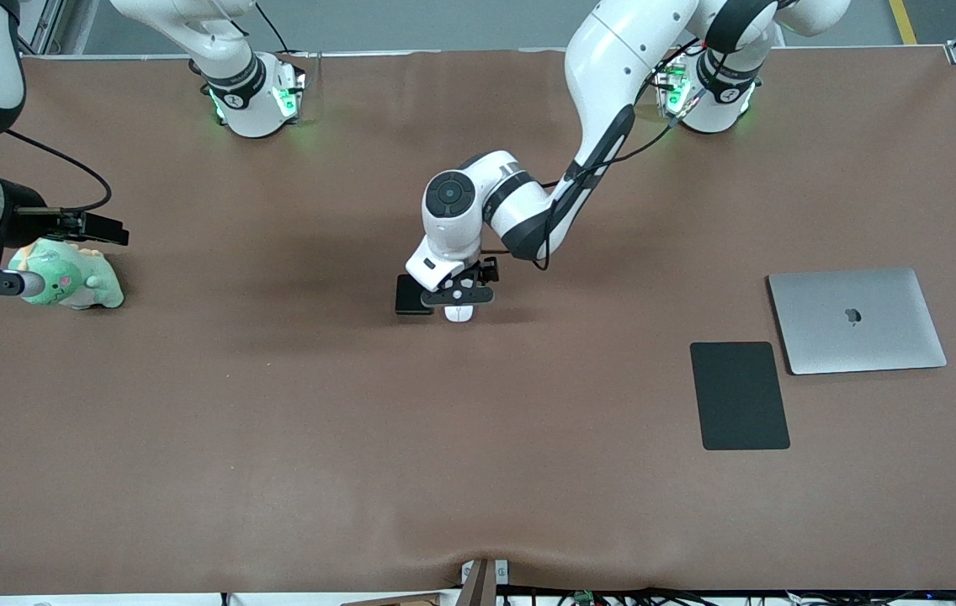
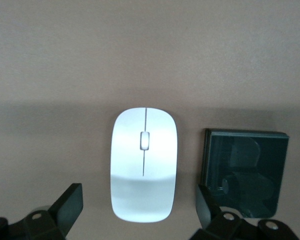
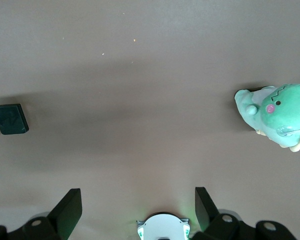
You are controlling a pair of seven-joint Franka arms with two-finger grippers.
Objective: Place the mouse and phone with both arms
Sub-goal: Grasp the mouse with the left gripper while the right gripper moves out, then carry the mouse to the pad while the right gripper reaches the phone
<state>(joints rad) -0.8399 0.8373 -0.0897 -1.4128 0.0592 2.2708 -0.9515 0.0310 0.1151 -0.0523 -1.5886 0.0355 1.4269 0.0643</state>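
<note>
Step in hand: approach for mouse pickup. Left gripper (image 2: 140, 212) over mouse (image 2: 144, 164), jaws wide, nothing held; phone (image 2: 245, 170) just beside mouse, mid-table. Right gripper (image 3: 137, 212) waiting wide, empty. Next: straight descent, fingers clearing phone.

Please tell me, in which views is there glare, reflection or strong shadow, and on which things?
Left wrist view: the mouse is bright, almost washed out, and the glossy phone beside it mirrors the camera rig. Front view: a soft shadow lies on the table under the left gripper; the laptop has an even sheen. Right wrist view: a wide soft shadow band crosses the table near the plush toy.
</note>
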